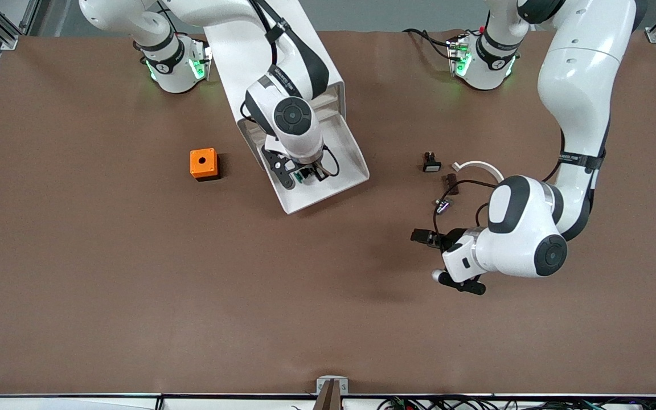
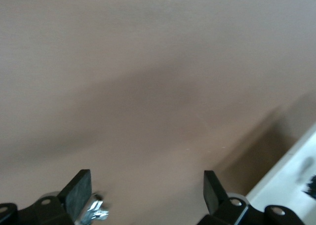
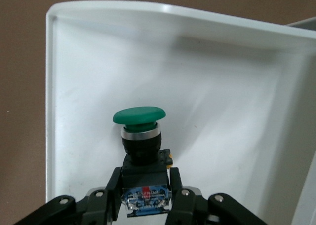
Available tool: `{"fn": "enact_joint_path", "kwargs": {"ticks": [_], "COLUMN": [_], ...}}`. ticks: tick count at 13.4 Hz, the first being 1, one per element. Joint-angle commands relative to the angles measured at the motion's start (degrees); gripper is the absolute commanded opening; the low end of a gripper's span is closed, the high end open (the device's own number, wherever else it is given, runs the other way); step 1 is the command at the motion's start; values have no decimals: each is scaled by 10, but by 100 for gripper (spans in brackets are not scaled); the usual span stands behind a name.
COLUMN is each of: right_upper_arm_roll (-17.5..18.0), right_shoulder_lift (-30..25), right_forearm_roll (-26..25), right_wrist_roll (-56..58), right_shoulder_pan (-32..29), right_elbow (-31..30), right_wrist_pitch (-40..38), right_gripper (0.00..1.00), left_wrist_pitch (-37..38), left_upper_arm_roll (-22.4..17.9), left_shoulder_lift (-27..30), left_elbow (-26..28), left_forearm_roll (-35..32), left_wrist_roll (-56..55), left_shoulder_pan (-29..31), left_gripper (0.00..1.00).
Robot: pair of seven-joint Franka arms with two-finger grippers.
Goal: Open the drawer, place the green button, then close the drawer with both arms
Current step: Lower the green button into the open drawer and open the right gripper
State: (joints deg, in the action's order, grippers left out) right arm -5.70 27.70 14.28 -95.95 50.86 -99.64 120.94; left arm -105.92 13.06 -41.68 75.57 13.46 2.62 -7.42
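Observation:
My right gripper (image 3: 145,188) is shut on the button's dark body (image 3: 144,168). The round green cap (image 3: 139,115) points sideways over the open white drawer (image 3: 222,87). In the front view this gripper (image 1: 305,174) hangs with the button (image 1: 299,177) over the drawer (image 1: 351,165), near its front wall. The drawer stands pulled out of the white cabinet (image 1: 336,94), which the right arm largely hides. My left gripper (image 1: 426,237) is open and empty, well above bare table toward the left arm's end. Its fingers (image 2: 79,188) stand wide apart.
An orange cube with a hole (image 1: 204,164) sits beside the drawer toward the right arm's end. A small black part with a white face (image 1: 431,162), a brown piece (image 1: 450,182), a metal piece (image 1: 442,206) and a white curved strip (image 1: 479,166) lie near the left arm.

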Motion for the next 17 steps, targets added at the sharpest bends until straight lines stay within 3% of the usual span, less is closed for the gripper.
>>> {"fn": "enact_joint_path", "kwargs": {"ticks": [1,2,4,7,13,17], "right_upper_arm_roll": [-5,-5,-6,-10,-25,-25], "right_shoulder_lift": [4,4,3,-18,-50,-131], "right_forearm_roll": [7,4,3,1,4,1], "right_wrist_roll": [-5,-5,-5,-2,22,211], "right_shoulder_pan": [9,13,15,7,-84,-174], "right_elbow": [4,4,4,15,227,238], "right_wrist_pitch": [2,1,-4,-30,-312,-405], "right_gripper": [49,72,100,100,100,100], "left_wrist_pitch": [7,7,7,6,6,-14], "left_upper_arm_roll": [-1,1,-2,-3,-1,-2], "left_shoulder_lift": [21,27,42,45,44,30], "left_elbow": [5,4,4,3,4,5], "left_forearm_roll": [-67,-96,-147,-176,-205,-209], "left_wrist_roll": [-63,-87,-142,-197,-332,-450], "left_shoulder_pan": [-11,-15,-37,-43,-51,-75], "left_gripper": [100,100,100,100,100,100]}}
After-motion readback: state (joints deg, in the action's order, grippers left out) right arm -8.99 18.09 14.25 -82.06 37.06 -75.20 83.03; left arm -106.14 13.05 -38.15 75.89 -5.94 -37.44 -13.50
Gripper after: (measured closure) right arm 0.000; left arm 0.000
